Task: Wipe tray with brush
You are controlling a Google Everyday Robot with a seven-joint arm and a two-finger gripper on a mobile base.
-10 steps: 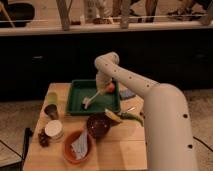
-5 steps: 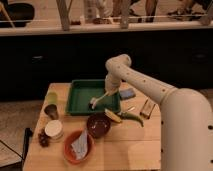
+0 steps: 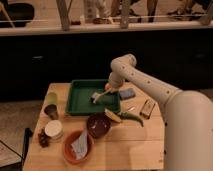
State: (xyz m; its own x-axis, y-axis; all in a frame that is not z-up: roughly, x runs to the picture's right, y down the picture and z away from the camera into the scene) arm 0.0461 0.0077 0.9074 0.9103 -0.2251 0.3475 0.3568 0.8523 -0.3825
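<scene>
Wooden surface (image 3: 142,137), crowded with things. The tray (image 3: 81,102) lies at the back left of centre, long side running left to right.

The white arm (image 3: 147,86) reaches in from the right foreground and bends down over the tray's right end. The claw (image 3: 108,89) hangs there, well above the tray floor near the far right corner, pinching the upper end of the brush (image 3: 99,95). The brush is tilted: handle up and right into the claw, pale head down and left, over the right half of the tray. Head looks to be touching the floor; cannot be certain of contact.

Around the tray:
- blue block (image 3: 127,93) just beside the right rim, on the surface
- small tan block (image 3: 147,108) further right, near the surface edge
- yellow and green vegetables (image 3: 122,116) just off the front right corner
- dark bowl (image 3: 98,125) in front of the tray, close to the vegetables
- orange bowl (image 3: 67,150) at the front, something pale lying in it
- white round container (image 3: 53,130) left of the bowls
- yellow-green cup (image 3: 51,98) near the left rim, a darker cup (image 3: 51,111) just in front of it
</scene>
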